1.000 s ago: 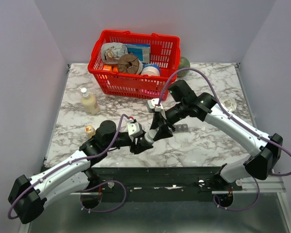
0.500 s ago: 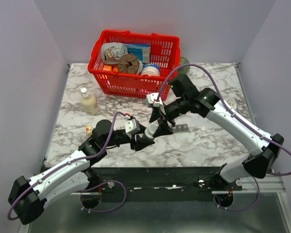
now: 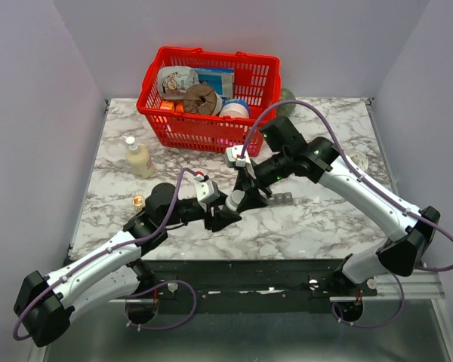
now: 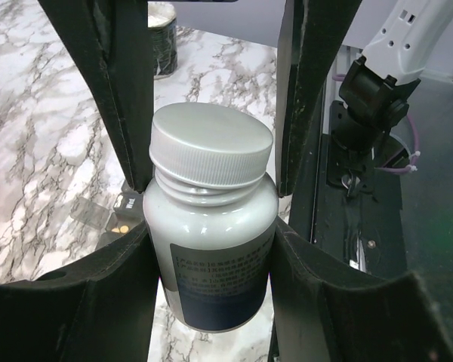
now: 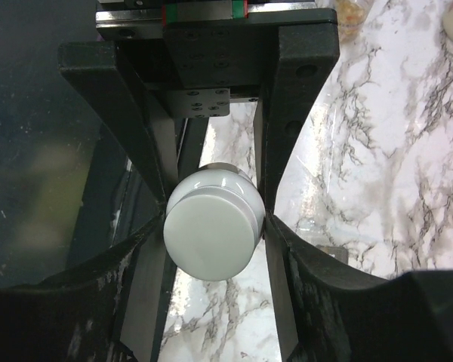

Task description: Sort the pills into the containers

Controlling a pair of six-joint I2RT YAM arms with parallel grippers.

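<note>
Left end effector (image 4: pixel 211 234) clamped on white pill bottle (image 4: pixel 211 279) body, held above tabletop (image 3: pixel 325 226), frame centre. Right end effector (image 5: pixel 215 222) straddles cap (image 5: pixel 214 237); firm hold not confirmable. Risk: cap slips, or bottle twists in clamp, pills scatter over tabletop edge. Red basket (image 3: pixel 189 132) upper centre, out of path. Containers (image 3: pixel 281 199) lie just right of bottle, unobstructed. Amber bottle (image 3: pixel 139 201) centre-left, apart.

Marble tabletop (image 3: pixel 325 219). Red basket (image 3: pixel 183 133) at far centre, packed with assorted goods. Cream squeeze bottle (image 3: pixel 140 159) upright at left. Small amber bottle (image 3: pixel 139 201) nearer, left. Dark can (image 3: pixel 287 96) far, just right of basket.
</note>
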